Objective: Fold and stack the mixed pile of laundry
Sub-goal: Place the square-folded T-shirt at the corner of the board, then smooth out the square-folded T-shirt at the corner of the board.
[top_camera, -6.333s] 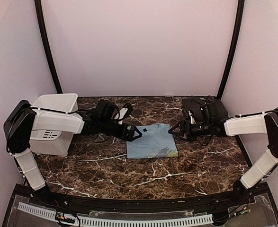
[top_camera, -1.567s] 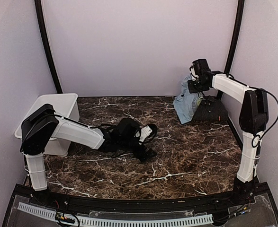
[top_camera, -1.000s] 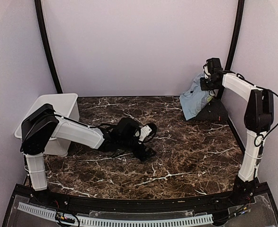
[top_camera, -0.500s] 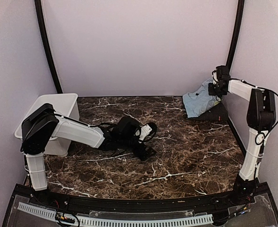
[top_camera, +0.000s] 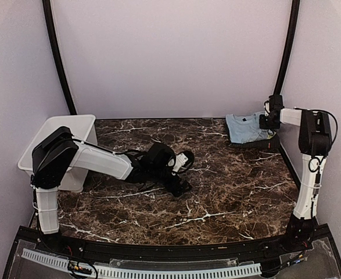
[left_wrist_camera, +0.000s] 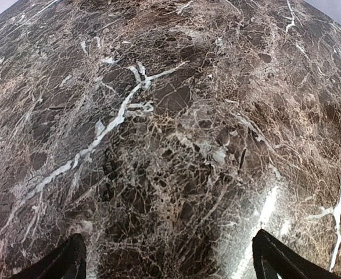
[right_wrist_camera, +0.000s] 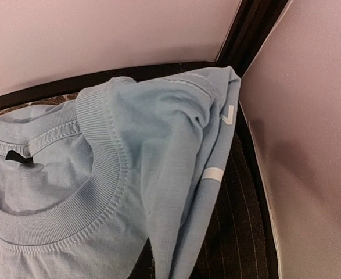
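The left arm stretches low across the middle of the tabletop (top_camera: 228,192). Its left end effector (left_wrist_camera: 171,256) is released, jaws spread wide, with only bare marble between the two fingertips. It holds nothing. A white bin (top_camera: 65,119) stands behind that arm at the left edge, and no cloth shows on its rim.

Both garments are in the far right corner, well apart from the left end effector. The right arm reaches up along the right wall to them. The black pinstriped shirt (right_wrist_camera: 234,232) lies at the bottom, and the light blue T-shirt (top_camera: 244,127) lies on top of it with its collar toward the back wall.

The right end effector (top_camera: 269,120) sits at the T-shirt's right edge, against the corner post. It is clenched. Its fingertips show at the bottom edge of the wrist view, and a ridge of blue cloth is drawn up toward the lens, so it probably grips that edge.

The T-shirt spreads leftward from this end effector, its longer side running along the back wall. Only the right arm is placed to act on it. The likely next move is to let go and back off to the right or upward, because a pull to the left could drag the top layer off the stack.
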`<state>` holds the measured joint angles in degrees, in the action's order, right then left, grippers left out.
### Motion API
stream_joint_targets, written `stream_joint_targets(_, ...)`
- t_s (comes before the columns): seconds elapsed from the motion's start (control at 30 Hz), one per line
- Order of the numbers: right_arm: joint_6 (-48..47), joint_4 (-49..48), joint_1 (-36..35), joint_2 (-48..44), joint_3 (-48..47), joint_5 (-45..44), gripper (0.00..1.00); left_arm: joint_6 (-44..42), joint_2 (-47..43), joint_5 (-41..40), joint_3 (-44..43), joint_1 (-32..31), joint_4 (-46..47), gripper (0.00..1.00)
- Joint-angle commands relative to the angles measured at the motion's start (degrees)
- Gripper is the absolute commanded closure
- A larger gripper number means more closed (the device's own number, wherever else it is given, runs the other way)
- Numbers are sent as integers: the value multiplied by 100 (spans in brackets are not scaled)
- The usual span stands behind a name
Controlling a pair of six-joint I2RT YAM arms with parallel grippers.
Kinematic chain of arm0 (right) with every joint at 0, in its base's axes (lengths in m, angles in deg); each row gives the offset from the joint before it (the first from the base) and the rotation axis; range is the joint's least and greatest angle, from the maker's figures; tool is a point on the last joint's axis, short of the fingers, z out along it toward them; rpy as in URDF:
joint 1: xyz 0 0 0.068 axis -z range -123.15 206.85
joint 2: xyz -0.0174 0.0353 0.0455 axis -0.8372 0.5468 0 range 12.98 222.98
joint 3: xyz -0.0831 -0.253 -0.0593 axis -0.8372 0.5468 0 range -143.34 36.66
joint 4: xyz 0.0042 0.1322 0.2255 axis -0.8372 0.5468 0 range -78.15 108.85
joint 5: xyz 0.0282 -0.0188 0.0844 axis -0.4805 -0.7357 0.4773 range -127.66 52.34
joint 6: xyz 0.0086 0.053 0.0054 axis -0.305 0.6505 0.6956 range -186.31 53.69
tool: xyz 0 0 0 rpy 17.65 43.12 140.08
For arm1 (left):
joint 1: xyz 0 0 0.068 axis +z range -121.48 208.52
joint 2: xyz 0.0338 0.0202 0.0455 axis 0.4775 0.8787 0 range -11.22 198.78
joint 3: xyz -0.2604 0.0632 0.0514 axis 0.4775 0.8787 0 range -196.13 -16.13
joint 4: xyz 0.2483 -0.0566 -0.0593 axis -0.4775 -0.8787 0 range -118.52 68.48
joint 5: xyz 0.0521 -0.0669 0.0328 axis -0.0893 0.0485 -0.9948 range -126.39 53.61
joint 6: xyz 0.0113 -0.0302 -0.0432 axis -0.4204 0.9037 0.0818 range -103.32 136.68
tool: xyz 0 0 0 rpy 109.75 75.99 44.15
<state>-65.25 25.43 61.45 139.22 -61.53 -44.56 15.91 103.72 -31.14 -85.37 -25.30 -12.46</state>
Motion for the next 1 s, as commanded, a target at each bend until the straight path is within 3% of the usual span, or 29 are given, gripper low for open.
stream_joint_targets(0.0,155,-109,48,163,-458,-115,87,42,19,-37,-211,50,-214,1)
stream_joint_targets(0.13,229,254,95,248,-773,-560,48,-18,14,-111,-243,83,-306,1)
stream_joint_targets(0.33,414,718,234,47,-1142,-695,35,-13,-109,-97,-219,246,-343,1)
stream_joint_targets(0.4,479,735,234,-173,-1139,-6,31,40,-205,14,-110,337,-253,1)
stream_joint_targets(0.57,1116,635,225,-433,-927,1794,11,51,-291,110,-92,419,-186,1)
stream_joint_targets(0.8,2070,83,226,-315,-360,3316,9,53,-305,154,-89,421,-174,1)
stream_joint_targets(0.97,2653,-504,277,-196,237,3606,9,284,-339,239,-55,426,-148,1)
